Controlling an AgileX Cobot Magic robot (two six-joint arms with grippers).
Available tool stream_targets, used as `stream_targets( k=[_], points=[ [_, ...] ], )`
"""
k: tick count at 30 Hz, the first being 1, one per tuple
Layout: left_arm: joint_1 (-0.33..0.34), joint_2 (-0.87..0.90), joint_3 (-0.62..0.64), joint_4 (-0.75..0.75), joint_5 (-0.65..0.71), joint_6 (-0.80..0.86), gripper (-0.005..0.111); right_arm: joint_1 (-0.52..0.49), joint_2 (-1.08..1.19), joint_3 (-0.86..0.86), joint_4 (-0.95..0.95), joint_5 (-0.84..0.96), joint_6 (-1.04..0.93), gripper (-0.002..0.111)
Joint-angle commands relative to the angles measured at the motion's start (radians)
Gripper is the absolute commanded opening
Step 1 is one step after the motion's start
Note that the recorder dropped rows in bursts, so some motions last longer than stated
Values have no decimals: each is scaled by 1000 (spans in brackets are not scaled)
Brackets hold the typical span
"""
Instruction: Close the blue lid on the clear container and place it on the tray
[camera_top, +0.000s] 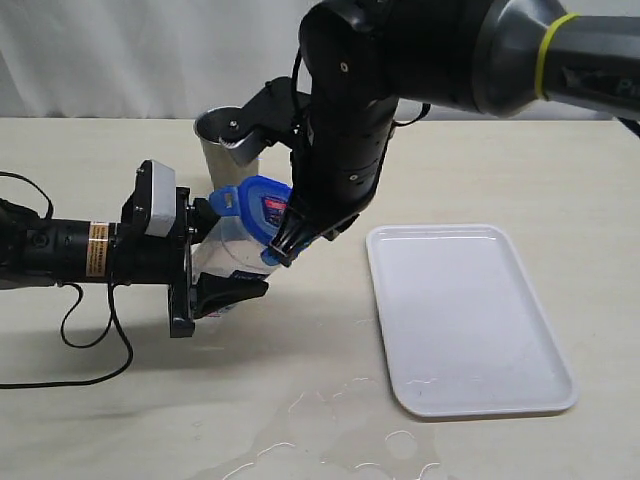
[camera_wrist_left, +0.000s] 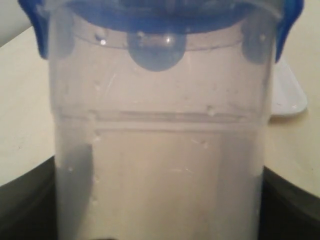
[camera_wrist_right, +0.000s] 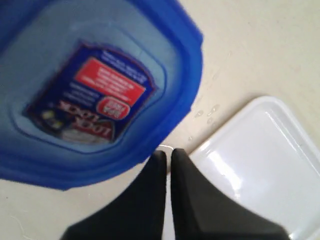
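1. While the lid-closing step is in hand (my read, placing not yet begun), the next move calls for pressing each flap down firmly vs. the left arm's hold. Then carry the unit over and set it upright on the tray.
2. Water spill (camera_top: 340, 440): nearest item, on table (camera_top: 120, 420) at front edge. Not a task item, but a slip risk if the container is set down there.
3. Tray (camera_top: 480, 330): white, rect., low rim, flat on table to the right. Nothing on it, and well apart from the container.
4. Left gripper (camera_top: 222, 255): reaches in level from the left. Jaws set wide and clamped on the body of the clear container (camera_top: 235, 250), one finger each side. Container is tilted, lid end leaning up toward the right arm. Whether its base touches the table: cannot tell.
5. Blue lid (camera_top: 255, 200): seated on the container mouth, label outward. Flaps hang over the rim in the left wrist view. Latched or not: cannot tell.
6. Right gripper (camera_top: 285, 245): comes down from above. Jaws fully closed, fingers together, nothing between them. Tips sit at the lid's tray-side edge, prob. pushing a flap. Looks touching in the ext. view, not certain.
7. Steel cup (camera_top: 228, 140): farthest item, upright behind the container, partly hidden by the right arm. Not a task item.
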Motion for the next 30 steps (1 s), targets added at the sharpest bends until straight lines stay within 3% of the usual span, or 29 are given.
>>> stream_targets(
  k=[1,11,15,22,30],
  points=[
    [0,-20,-3,-21,-73,-11,0,0,2,23,5,-19,7,4],
    [0,-20,-3,-29,-73,-23,0,0,-81,23,-217,-29,194,4],
    [0,-20,-3,-29,-73,-23,0,0,-151,8,-124,-62,197,4],
    [0,-20,-3,-29,-73,-27,0,0,-185,-4,260,-147,67,4],
    [0,-20,-3,-27,-73,-31,0,0,-75,-4,155,-99,165,4]
  ],
)
